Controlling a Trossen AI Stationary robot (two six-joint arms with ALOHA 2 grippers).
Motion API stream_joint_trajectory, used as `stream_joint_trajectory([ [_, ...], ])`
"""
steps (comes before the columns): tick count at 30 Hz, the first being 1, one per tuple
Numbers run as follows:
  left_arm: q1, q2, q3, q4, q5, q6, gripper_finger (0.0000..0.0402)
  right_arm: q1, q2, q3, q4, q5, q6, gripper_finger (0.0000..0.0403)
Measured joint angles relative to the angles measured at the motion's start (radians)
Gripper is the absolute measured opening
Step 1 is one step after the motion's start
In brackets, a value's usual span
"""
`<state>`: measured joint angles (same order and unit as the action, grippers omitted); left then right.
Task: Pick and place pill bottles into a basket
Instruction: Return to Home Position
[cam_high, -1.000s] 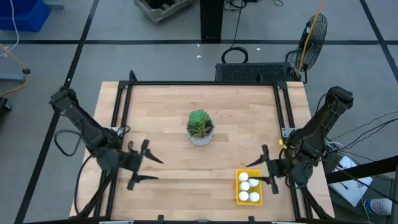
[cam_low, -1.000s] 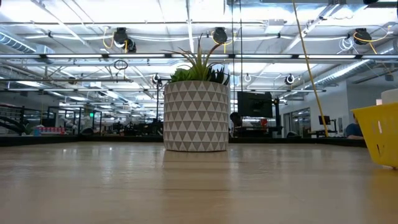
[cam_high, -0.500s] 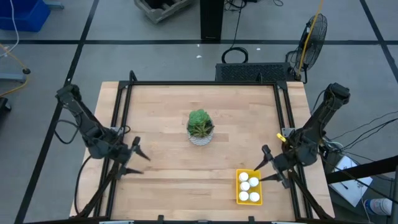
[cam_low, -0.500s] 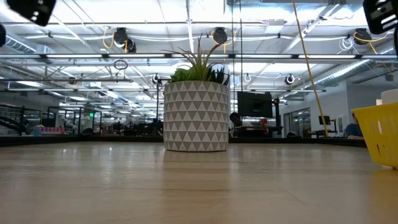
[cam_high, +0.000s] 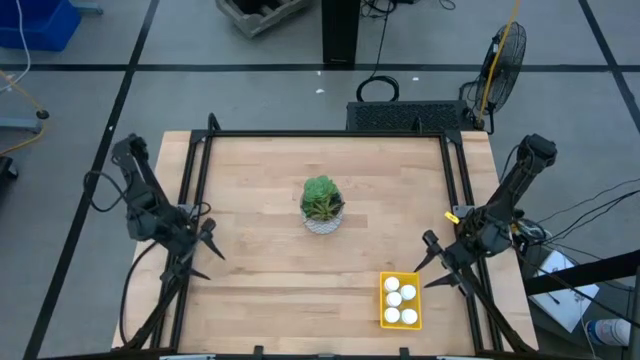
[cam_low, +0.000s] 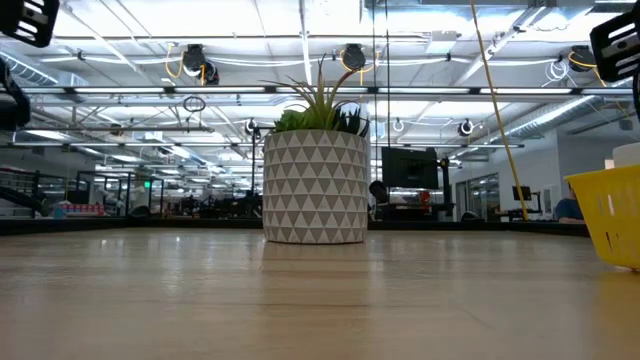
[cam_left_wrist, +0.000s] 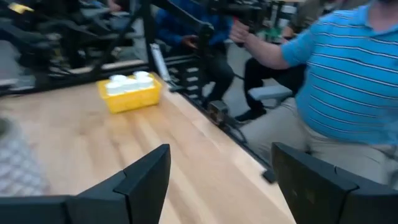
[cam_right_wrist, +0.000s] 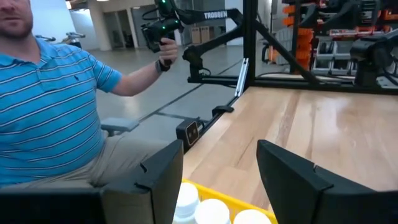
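Pill bottles (cam_high: 408, 316) are in no gripper now. They sit bunched together inside the yellow basket (cam_high: 383, 300), close to a right-hand corner of the table (cam_high: 260, 180). Your right gripper (cam_high: 428, 262) hangs just beside the basket, fingers about half open, holding nothing. Your left gripper (cam_high: 208, 255) is at the table's left edge, also partly open and empty. I think both are open and off to the side because the job looks done. A second ago the left gripper reached farther over the wood, and the right one was closer to the basket. The potted plant (cam_high: 322, 205) in the middle has not moved.
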<state>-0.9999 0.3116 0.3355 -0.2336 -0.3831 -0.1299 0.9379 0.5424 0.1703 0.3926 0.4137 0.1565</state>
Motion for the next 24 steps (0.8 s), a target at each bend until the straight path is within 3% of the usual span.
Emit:
stream_joint_trajectory([
  [7, -0.043, -0.095, 0.000, -0.069, -0.099, -0.004, 0.0285, 0.000, -0.076, -0.050, -0.001, 0.000, -0.028, 0.0197],
  [10, -0.058, -0.109, 0.000, -0.074, -0.212, -0.013, 0.0281, 0.000, -0.094, -0.060, -0.002, 0.008, -0.061, 0.0196],
  [16, -0.088, -0.110, 0.000, -0.083, -0.455, 0.008, 0.0281, 0.000, -0.118, -0.061, -0.021, 0.198, -0.095, 0.0196],
  [19, -0.095, -0.109, 0.000, -0.057, -0.503, 0.045, 0.0285, 0.000, -0.130, -0.061, -0.024, 0.267, -0.116, 0.0195],
  [22, -0.106, -0.111, 0.000, -0.034, -0.531, 0.063, 0.0286, 0.000, -0.135, -0.061, -0.025, 0.260, -0.123, 0.0193],
  [24, -0.118, -0.110, 0.000, -0.032, -0.493, 0.066, 0.0284, 0.000, -0.135, -0.061, -0.033, 0.234, -0.116, 0.0193],
])
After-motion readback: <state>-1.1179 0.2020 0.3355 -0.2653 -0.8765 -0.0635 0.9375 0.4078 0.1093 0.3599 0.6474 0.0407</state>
